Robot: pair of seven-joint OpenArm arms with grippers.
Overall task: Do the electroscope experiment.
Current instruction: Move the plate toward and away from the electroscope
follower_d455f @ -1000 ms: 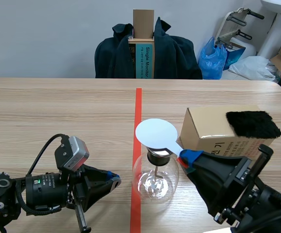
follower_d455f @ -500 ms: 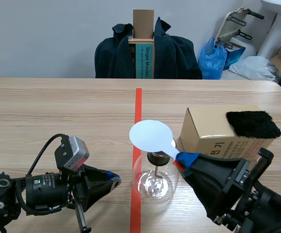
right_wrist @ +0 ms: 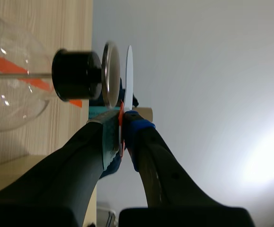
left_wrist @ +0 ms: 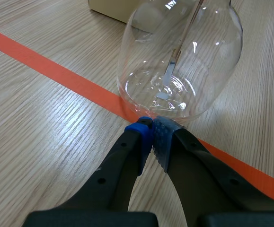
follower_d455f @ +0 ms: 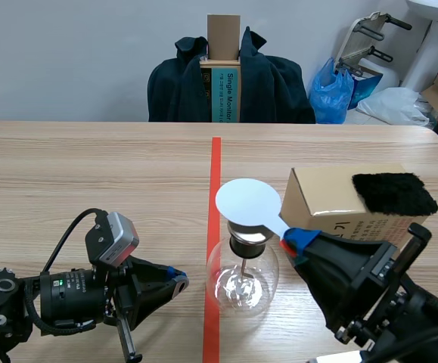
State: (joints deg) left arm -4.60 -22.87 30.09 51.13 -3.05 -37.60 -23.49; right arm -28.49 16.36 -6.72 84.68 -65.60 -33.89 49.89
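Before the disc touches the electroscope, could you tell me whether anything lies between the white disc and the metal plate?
Nothing visible does. The white disc, held in the right gripper, faces the metal plate across a thin open gap.

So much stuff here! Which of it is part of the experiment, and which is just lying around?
Part of the job: glass electroscope; white disc gripped by the right end effector just above it; black fuzzy cloth, probably for rubbing.
Just lying about: cardboard box under the cloth; dark jacket in the background; blue bag.
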